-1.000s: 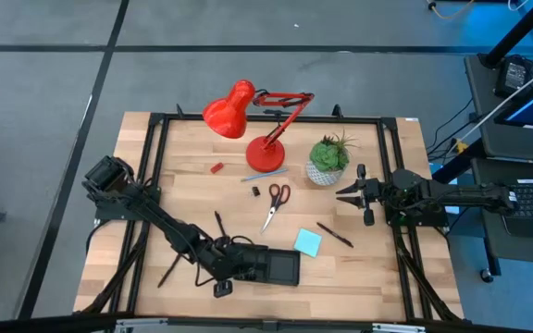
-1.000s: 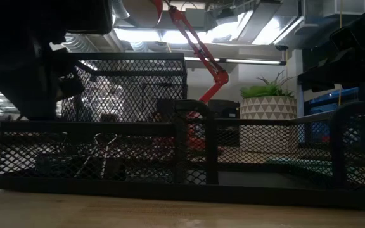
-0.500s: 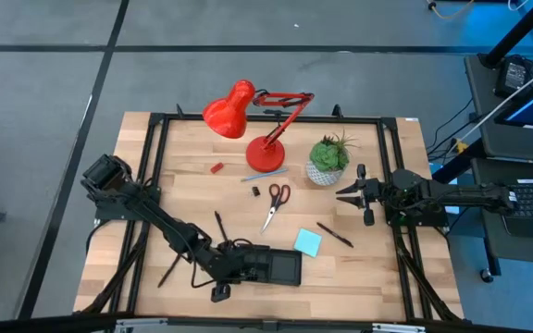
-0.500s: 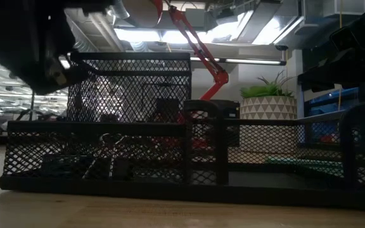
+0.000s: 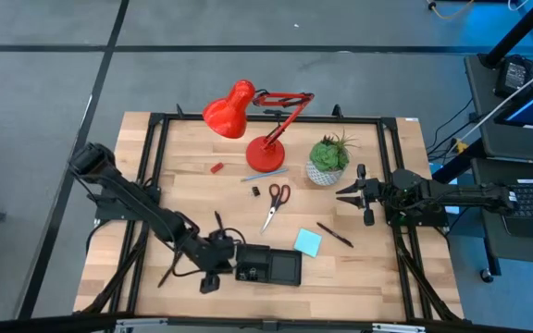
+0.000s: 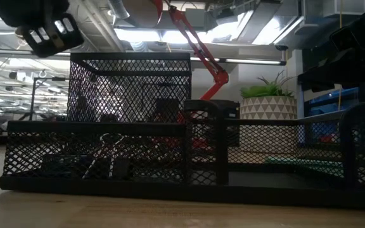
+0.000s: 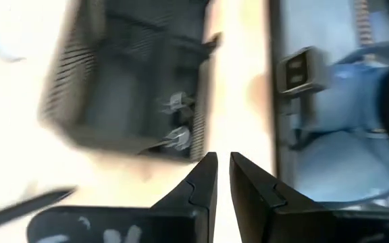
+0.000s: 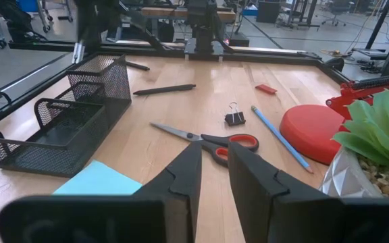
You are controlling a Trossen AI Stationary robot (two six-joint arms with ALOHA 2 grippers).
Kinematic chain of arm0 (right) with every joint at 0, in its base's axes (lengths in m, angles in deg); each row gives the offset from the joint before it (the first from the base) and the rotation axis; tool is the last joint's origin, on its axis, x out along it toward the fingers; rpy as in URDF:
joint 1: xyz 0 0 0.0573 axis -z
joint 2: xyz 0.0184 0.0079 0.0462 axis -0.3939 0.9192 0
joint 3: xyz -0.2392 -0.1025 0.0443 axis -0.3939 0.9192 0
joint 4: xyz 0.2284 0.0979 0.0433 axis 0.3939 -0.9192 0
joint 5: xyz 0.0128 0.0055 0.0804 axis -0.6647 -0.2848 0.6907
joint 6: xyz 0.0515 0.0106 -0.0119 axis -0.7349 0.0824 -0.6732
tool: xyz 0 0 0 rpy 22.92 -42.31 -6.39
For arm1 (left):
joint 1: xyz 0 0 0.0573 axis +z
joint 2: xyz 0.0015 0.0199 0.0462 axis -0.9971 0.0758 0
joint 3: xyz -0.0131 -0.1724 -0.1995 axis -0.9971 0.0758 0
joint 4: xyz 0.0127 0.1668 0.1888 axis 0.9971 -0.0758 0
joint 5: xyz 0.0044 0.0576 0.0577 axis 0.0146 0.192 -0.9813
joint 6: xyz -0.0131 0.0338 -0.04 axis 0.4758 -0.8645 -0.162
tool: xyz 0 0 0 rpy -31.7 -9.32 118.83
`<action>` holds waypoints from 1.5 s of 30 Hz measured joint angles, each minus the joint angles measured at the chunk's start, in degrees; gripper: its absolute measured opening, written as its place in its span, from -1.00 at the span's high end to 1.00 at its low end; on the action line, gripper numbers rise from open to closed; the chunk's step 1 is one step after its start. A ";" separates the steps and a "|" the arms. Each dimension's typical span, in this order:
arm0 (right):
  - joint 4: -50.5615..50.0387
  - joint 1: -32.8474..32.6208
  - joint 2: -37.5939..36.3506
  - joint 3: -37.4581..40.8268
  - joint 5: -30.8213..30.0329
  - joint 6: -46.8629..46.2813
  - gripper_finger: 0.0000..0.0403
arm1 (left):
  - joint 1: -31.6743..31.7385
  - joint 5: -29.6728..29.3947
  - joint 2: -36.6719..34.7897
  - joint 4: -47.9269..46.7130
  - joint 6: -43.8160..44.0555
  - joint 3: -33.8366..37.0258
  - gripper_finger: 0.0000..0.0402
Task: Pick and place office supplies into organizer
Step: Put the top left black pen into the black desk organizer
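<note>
The black mesh organizer (image 5: 283, 268) stands near the table's front edge, with small black clips (image 7: 178, 136) lying in its left end. My left gripper (image 5: 229, 262) hovers just left of the organizer and above it, its fingers (image 7: 204, 177) nearly together with nothing between them. The red-handled scissors (image 5: 276, 203), a light blue sticky-note pad (image 5: 308, 242), dark pens (image 5: 218, 225) (image 5: 334, 234), a black clip (image 5: 256, 191) and a tiny red piece (image 5: 216, 167) lie flat on the wood. My right gripper (image 5: 353, 195) waits at the right, empty.
A red desk lamp (image 5: 248, 120) and a potted plant (image 5: 328, 159) stand at the back of the table. A light blue pencil (image 5: 265, 173) lies by the lamp's base. A black frame (image 5: 155, 139) runs round the tabletop. Bare wood lies between the scissors and the organizer.
My left gripper has risen from the organizer's left end and drawn back toward the table's left edge; in the low view it has climbed to the top left corner. The organizer has shifted a little sideways on the table. My right arm has kept still.
</note>
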 joint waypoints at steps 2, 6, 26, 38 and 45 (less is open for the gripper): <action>0.00 -0.01 0.00 0.00 0.02 0.00 0.61 | 0.02 -1.81 -1.10 -4.10 0.45 0.00 0.82; 0.01 -0.01 -0.01 0.00 0.02 0.00 0.61 | 0.01 -5.85 -2.89 -10.78 0.93 0.00 0.83; 0.02 -0.01 -0.02 -0.02 0.00 0.13 0.61 | 0.06 -14.03 -3.94 -16.55 2.66 0.02 0.81; 0.01 0.00 -0.02 -0.02 0.00 0.61 0.61 | 0.06 -16.19 -3.92 -16.59 -4.25 0.01 0.80; 0.00 -0.02 -0.02 -0.02 -0.73 1.87 0.61 | 0.41 -21.81 -3.92 -16.59 -25.33 0.02 0.61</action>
